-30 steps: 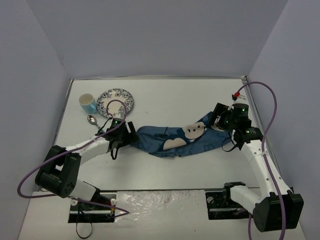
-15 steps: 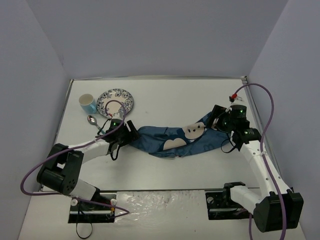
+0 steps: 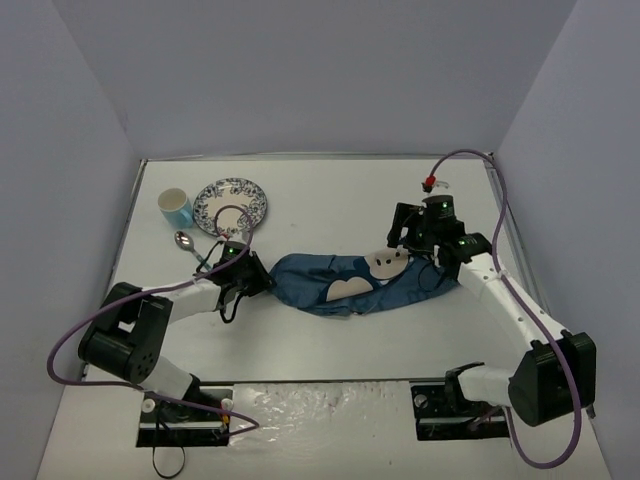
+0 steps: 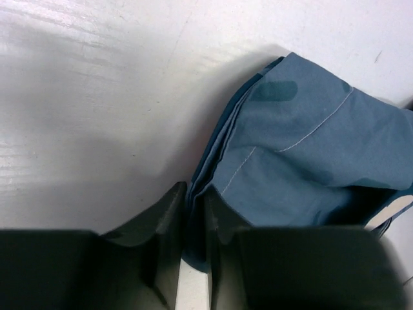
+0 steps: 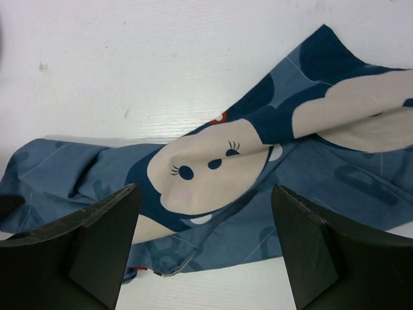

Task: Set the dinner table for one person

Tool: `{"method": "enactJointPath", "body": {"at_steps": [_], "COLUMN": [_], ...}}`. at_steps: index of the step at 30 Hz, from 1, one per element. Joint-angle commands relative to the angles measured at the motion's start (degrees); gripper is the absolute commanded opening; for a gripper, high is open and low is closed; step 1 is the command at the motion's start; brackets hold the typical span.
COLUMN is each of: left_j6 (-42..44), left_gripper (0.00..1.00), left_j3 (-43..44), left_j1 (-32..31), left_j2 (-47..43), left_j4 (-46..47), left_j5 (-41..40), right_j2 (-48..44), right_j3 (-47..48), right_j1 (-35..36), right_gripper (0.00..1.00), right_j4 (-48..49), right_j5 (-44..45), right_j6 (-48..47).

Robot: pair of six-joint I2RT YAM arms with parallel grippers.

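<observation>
The dinner table (image 3: 330, 190) is a white top, and a crumpled blue placemat (image 3: 345, 285) with a cartoon face lies across its middle. My left gripper (image 3: 262, 280) sits low at the cloth's left end. In the left wrist view its fingers (image 4: 195, 200) are shut on a folded edge of the placemat (image 4: 310, 148). My right gripper (image 3: 400, 235) hovers over the cloth's right part. It stands open (image 5: 205, 190) above the cartoon face on the placemat (image 5: 213, 161), holding nothing.
At the back left of the table stand a blue-patterned plate (image 3: 231, 204) and a blue cup (image 3: 176, 207). A spoon (image 3: 185, 240) lies just in front of them, close to my left arm. Purple walls close in the sides and back.
My left gripper has closed on the placemat's left edge. My right arm has swung left and farther over the cloth, still open.
</observation>
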Motion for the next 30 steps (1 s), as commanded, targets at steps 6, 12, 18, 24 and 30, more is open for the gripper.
{"method": "enactJointPath", "body": {"at_steps": [6, 12, 18, 24, 30], "left_j6": [5.4, 7.7, 8.0, 7.2, 7.3], "left_gripper": [0.00, 0.00, 0.00, 0.00, 0.00], "left_j3": [4.1, 6.5, 6.2, 5.6, 6.5], "left_j1": [-0.3, -0.6, -0.9, -0.9, -0.8], "left_j2": [-5.5, -11.2, -13.7, -14.0, -13.4], "left_j4": [-15.7, -21.7, -23.7, -24.4, -26.1], "left_j5": [-0.3, -1.6, -2.1, -2.5, -3.8], "right_j2": [18.4, 31.9, 40.3, 42.2, 38.1], "right_j3": [21.1, 30.1, 33.2, 31.3, 24.1], "right_j1": [10.9, 14.5, 15.9, 16.3, 15.8], "right_gripper": [0.80, 0.79, 0.79, 0.79, 0.77], "right_j4": [-7.2, -12.8, -15.4, -17.9, -18.6], "right_j5": [16.5, 18.5, 17.6, 17.8, 19.6], "right_j6": [-0.7, 1.4, 3.4, 4.3, 5.8]}}
